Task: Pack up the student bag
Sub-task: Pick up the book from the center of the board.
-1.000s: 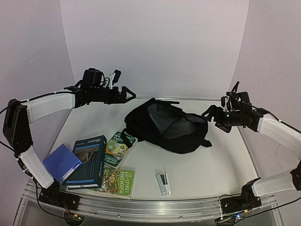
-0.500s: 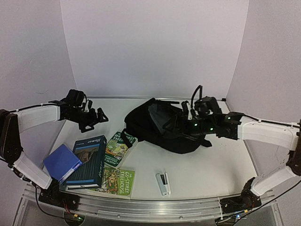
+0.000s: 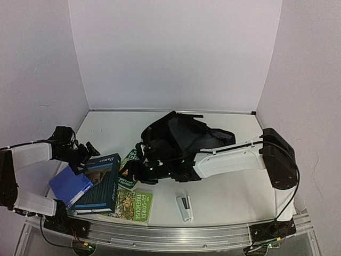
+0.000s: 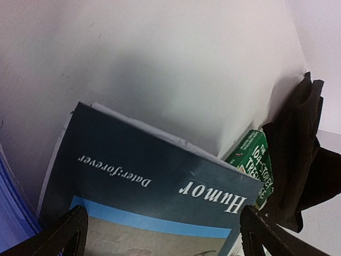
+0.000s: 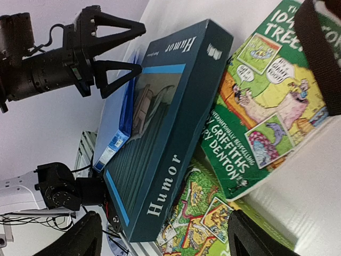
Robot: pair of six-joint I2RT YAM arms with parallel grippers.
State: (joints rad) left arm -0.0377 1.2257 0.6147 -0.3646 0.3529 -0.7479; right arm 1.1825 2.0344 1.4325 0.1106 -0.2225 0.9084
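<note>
The black student bag lies slumped at mid table, and its edge shows in the left wrist view. My left gripper hangs open just over the far end of the dark teal "Humor" book, with the cover between its spread fingers. My right arm reaches across in front of the bag. Its gripper is open low over the green Treehouse book and the "Humor" spine, holding nothing. A black bag strap lies across the green book.
A blue book leans against the left side of the "Humor" book. A second green Treehouse book lies near the front edge, and a white stapler sits to its right. The left gripper shows in the right wrist view.
The left arm swung down and left from above the table to the "Humor" book. The right arm swept from the far right, over the bag, down to the books, its jaws narrowing a little.
</note>
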